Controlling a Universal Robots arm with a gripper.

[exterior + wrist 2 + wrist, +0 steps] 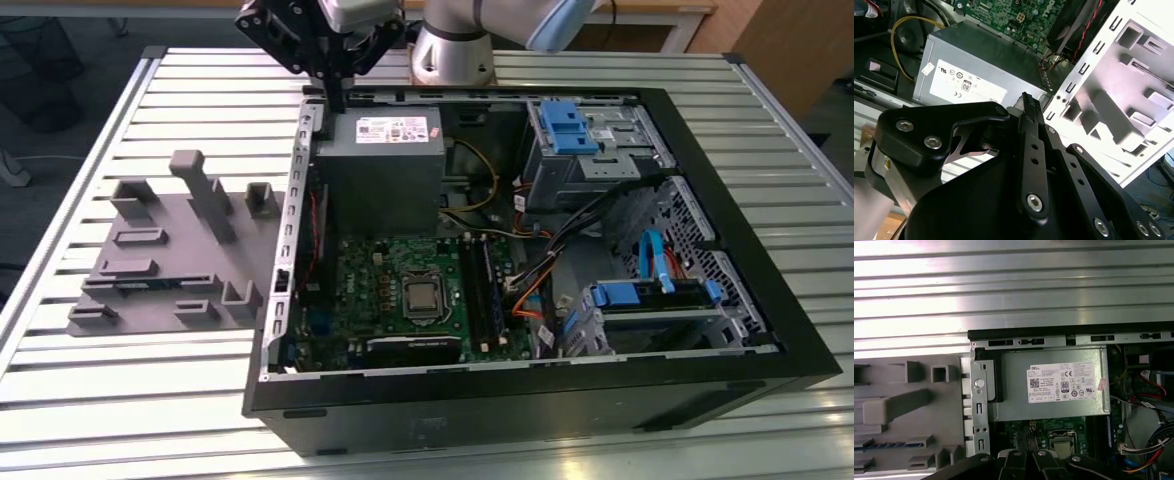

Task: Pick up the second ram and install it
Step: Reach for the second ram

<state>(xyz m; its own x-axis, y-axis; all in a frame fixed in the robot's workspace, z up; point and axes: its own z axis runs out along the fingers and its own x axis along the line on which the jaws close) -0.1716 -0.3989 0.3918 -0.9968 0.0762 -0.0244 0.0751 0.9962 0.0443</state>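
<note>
Blue against grey plastic, the second ram (pixel 896 444) lies slotted in the fixture (pixel 147 295), at nine o'clock of the case (pixel 534 400) in the exterior view. The gripper (pixel 328 100) (fingers pressed together, empty) hangs at eleven o'clock. A descent here would likely clip the case's metal rim.

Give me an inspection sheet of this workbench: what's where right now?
Surface: slatted metal table.
Job's things: a blue strip, probably the second ram, lies in the grey holder; open computer case beside it, motherboard exposed.
Clutter: nothing seen.
Grippers: gripper shut, apparently empty, over the case's edge by the power supply.
Cables: wires inside the case.
Surroundings: floor beyond the table.
</note>
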